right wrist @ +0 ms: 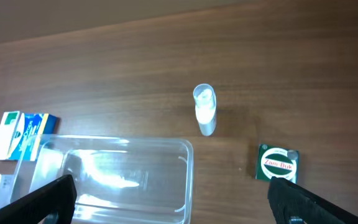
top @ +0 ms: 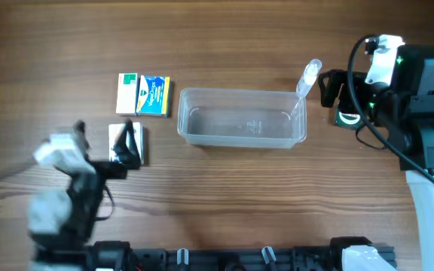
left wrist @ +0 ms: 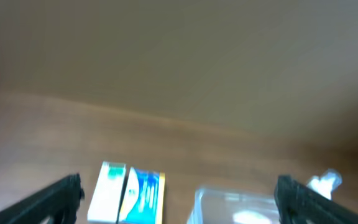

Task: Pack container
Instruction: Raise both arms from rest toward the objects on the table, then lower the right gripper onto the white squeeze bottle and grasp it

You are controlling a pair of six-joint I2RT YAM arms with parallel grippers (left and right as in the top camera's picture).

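While tub (top: pixel 239 117) sits mid-table: empty, boxes (top: pixel 154 95) left of it.
Left gripper (left wrist: pixel 178 182): wide open, empty, over white box (top: pixel 143 143).
Right gripper (right wrist: pixel 169 182): wide open, empty.
Box grasp: we should centre the jaws on it, descend squarely, close gently.

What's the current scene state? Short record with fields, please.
container: centre, empty
bottle: upright, outside container near its far right corner
green-white box: left of container, beside blue-yellow box
white box: under left pincer
green tin: right of container
left pincer: open, holding nothing
right pincer: open, holding nothing
packed so far: nothing
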